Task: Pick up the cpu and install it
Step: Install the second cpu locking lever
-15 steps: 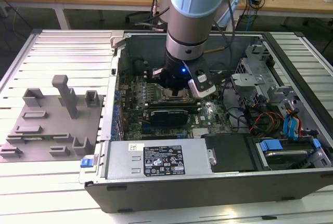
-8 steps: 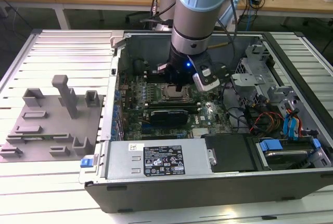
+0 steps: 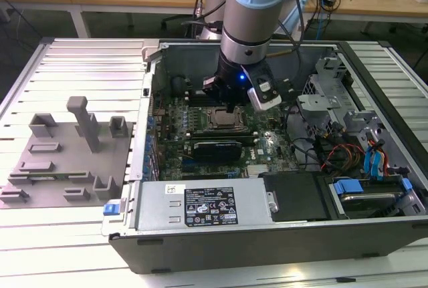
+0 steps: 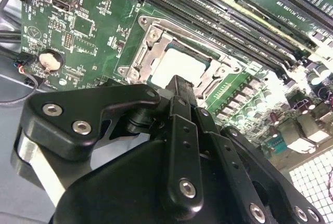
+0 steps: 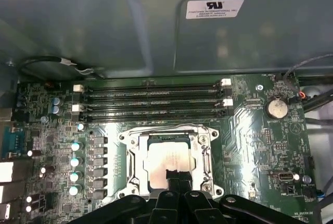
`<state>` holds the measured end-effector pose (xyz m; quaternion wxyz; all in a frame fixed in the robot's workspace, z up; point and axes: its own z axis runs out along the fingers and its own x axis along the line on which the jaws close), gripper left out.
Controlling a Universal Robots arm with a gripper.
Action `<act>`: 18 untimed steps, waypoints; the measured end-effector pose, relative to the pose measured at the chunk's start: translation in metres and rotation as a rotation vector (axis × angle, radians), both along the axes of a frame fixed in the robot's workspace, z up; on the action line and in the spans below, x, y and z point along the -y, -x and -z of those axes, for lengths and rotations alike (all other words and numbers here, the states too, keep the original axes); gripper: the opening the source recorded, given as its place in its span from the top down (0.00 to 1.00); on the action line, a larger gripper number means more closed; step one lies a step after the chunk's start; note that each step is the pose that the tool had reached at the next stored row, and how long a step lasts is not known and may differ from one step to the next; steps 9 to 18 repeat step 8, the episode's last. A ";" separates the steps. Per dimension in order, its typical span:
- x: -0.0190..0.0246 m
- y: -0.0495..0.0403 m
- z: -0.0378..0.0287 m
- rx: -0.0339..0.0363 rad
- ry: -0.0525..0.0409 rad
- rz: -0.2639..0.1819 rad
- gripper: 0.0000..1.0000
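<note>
The cpu [image 5: 167, 155], a pale silver square, lies flat inside the metal socket frame [image 5: 133, 157] on the green motherboard. In the second wrist view the cpu [image 4: 176, 64] shows just beyond the black fingertips. My gripper [image 5: 177, 178] hangs right over the cpu's near edge, its two fingers pressed together with nothing between them. In the exterior view the gripper [image 3: 231, 107] reaches down into the open computer case, directly above the cpu [image 3: 223, 120] in its socket. I cannot tell whether the fingertips touch the chip.
Black memory slots [image 5: 151, 102] run alongside the socket. The case wall [image 5: 130, 31] rises behind them. A power supply [image 3: 204, 204], drive cage [image 3: 321, 91] and cables [image 3: 334, 151] crowd the case. A grey fixture plate [image 3: 63, 161] with upright blocks sits at the exterior view's left.
</note>
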<state>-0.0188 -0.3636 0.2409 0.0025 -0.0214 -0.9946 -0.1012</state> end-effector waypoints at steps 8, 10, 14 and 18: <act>0.0000 0.0001 -0.0022 0.0000 0.0015 0.000 0.89; 0.0000 0.0001 -0.0022 0.0000 0.0015 0.000 0.89; 0.0000 0.0001 -0.0022 0.0000 0.0015 0.000 0.89; 0.0000 0.0001 -0.0022 0.0000 0.0015 0.000 0.89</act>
